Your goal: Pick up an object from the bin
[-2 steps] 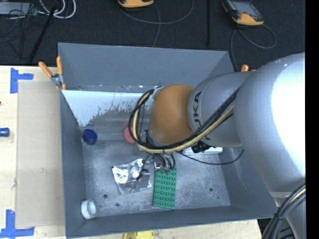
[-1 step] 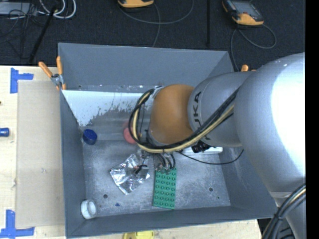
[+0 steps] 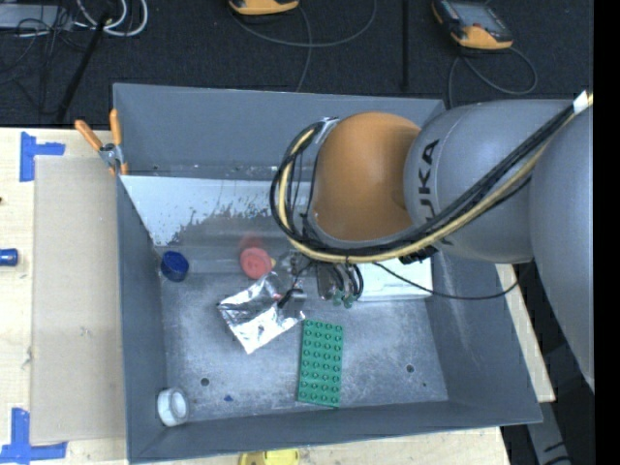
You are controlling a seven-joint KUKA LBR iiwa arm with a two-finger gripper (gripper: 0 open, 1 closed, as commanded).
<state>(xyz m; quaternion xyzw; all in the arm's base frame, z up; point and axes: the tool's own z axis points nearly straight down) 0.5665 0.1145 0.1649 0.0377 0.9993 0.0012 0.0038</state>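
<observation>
Here we are over the grey bin, and the arm is in from the right with its orange cover well down inside. The hand sits low near the floor, just at the upper right edge of a crumpled silver foil wrapper in the middle of the bin. Spread or pressed together? I cannot tell, the wrist and cables hide it. Nothing shows clamped in the hand, so I'd call the pick not yet made. The approach looks done; closing on something and lifting it clear are left, by my reading.

Now the count, and everything lies loose and separate, no heap.

- One foil wrapper, touching or all but touching the hand.
- One red disc, just beside the hand on the far side of the wrapper.
- One blue cap, further left near the back wall.
- One green studded plate, flat, just beside the wrapper's right corner, towards the front.
- One white cap, alone in the front left corner.
- One flat white card, partly under the arm.

Six things in all, one of each.
</observation>
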